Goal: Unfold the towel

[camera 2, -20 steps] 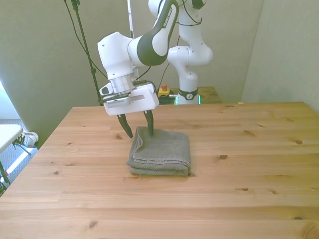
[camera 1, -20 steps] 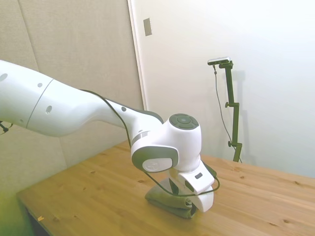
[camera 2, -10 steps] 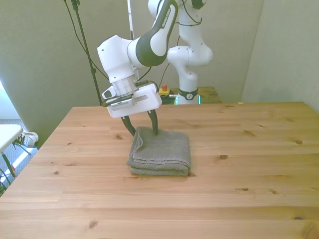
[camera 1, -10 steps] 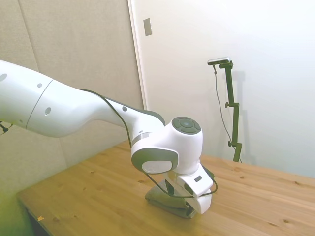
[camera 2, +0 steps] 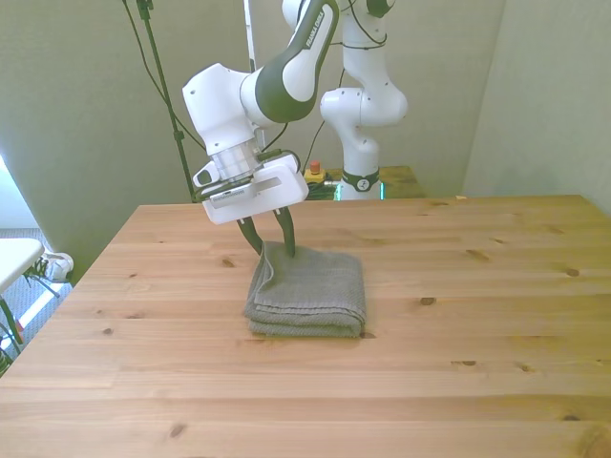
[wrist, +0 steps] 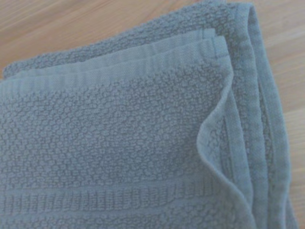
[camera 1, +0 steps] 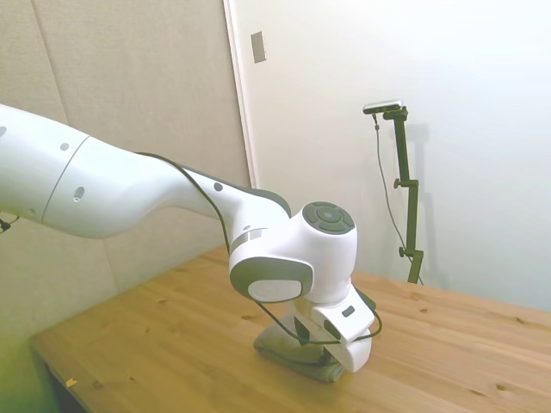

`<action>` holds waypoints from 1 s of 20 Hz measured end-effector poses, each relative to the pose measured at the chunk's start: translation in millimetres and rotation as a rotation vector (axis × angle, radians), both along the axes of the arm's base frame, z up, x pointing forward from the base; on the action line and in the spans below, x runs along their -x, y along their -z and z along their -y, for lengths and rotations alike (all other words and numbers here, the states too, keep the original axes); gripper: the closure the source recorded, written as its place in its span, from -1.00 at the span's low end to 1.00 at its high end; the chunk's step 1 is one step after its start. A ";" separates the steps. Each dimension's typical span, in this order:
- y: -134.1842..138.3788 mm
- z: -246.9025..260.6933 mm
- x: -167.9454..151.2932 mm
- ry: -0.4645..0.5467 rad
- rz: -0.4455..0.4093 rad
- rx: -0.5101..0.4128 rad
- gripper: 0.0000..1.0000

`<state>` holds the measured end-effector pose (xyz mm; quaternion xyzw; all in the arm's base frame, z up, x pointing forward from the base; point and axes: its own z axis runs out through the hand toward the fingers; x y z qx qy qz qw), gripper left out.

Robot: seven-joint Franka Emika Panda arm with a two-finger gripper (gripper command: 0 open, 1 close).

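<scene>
Fingers (camera 2: 260, 239) dark, curved, w/ tips drawn close together, only a narrow gap left; they sit at the far corner of the towel (camera 2: 310, 291) on the front view's left, right at the raised edge there. Can't tell if cloth is actually pinched betw. them. In side view the wrist housing partly hides the fingers; gripper (camera 1: 331, 366) sits low over the towel (camera 1: 288, 354). Towel is grey-taupe terry, folded into a thick squarish pad of several layers, lying flat on the wooden surface (camera 2: 458, 382) approx. mid-width, toward the front view's left. Wrist view: towel (wrist: 114, 138) close up, stacked hems at one corner, top layer's edge curling up in a wave. Behind the surface's far edge: small box w/ red button (camera 2: 313, 172). No legible writing.
</scene>
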<state>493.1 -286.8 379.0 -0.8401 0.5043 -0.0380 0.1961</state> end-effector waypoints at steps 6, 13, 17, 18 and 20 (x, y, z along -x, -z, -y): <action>-2.7 0.8 -1.3 -0.004 0.008 0.003 1.00; -16.8 -6.3 -7.6 -0.023 0.031 0.000 1.00; -39.9 -25.1 -18.1 -0.063 0.066 -0.009 1.00; -46.4 -33.6 -22.1 -0.079 0.077 -0.010 1.00; -59.3 -55.3 -30.1 -0.133 0.085 -0.025 1.00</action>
